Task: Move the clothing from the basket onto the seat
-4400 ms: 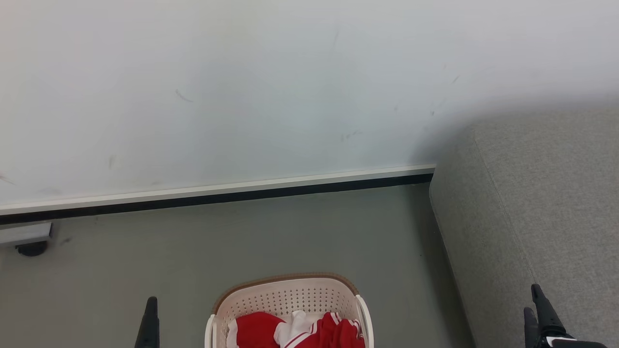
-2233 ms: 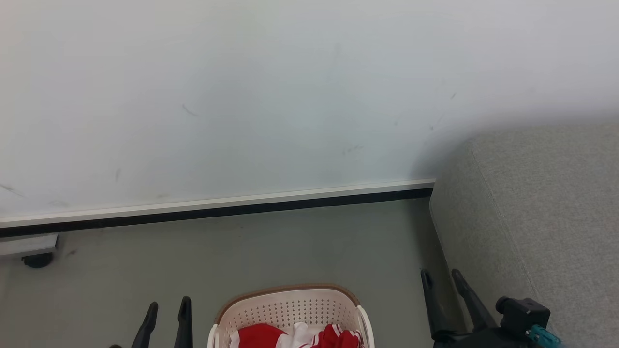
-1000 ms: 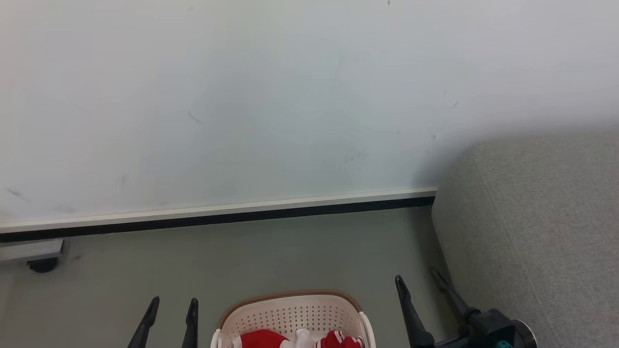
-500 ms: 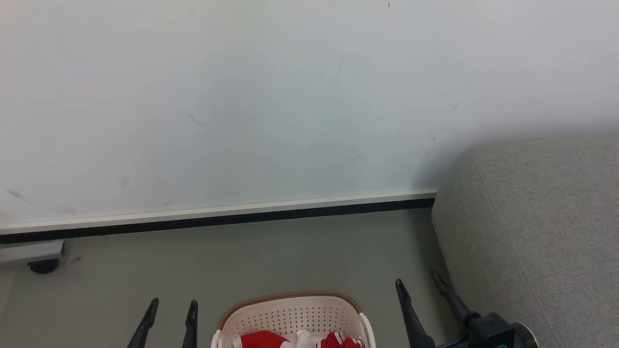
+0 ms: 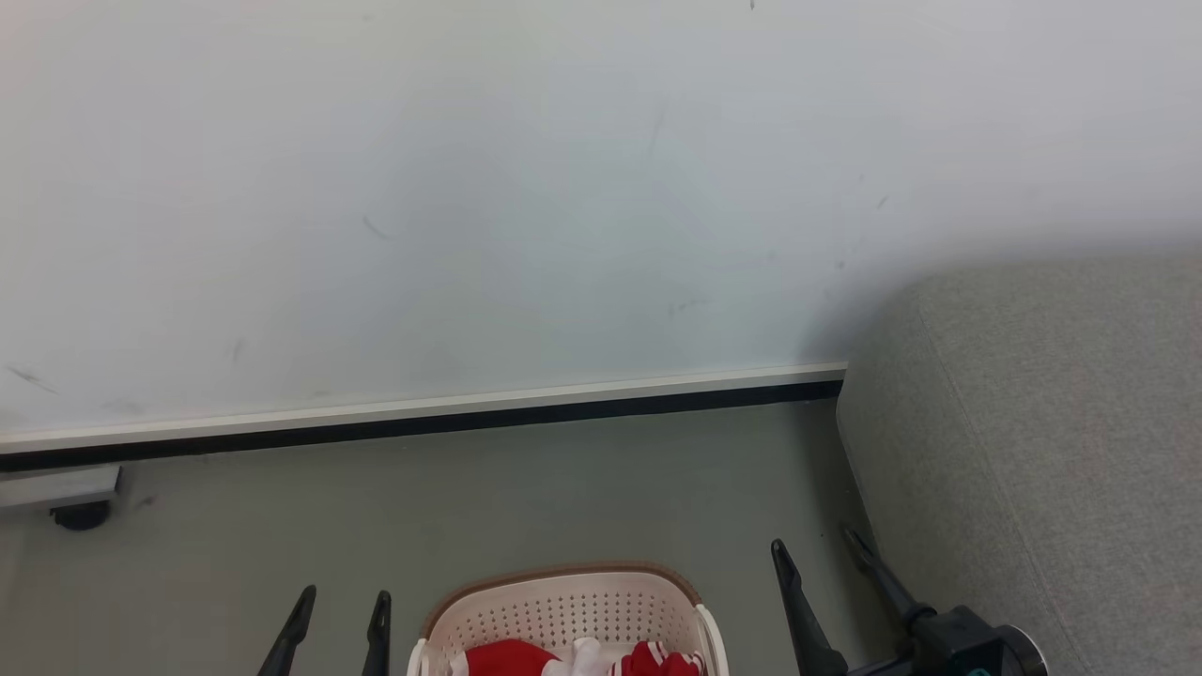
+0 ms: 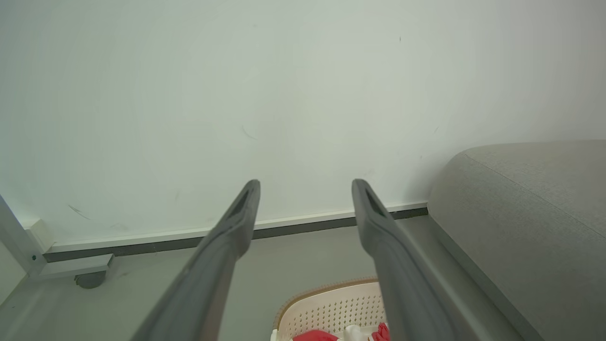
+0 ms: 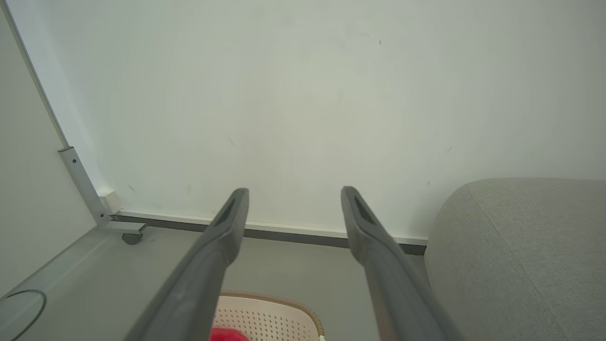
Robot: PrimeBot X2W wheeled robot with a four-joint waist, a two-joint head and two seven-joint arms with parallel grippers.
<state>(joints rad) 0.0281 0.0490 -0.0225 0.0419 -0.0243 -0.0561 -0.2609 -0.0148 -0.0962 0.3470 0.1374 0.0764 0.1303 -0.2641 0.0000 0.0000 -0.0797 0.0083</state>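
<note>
Red clothing cropped at bottom edge, basket half cut off

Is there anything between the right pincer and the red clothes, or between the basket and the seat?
Nothing visible does. The open right pincer hangs beside the basket, whose clothes lie uncovered on top; between basket and seat there is just floor.
</note>
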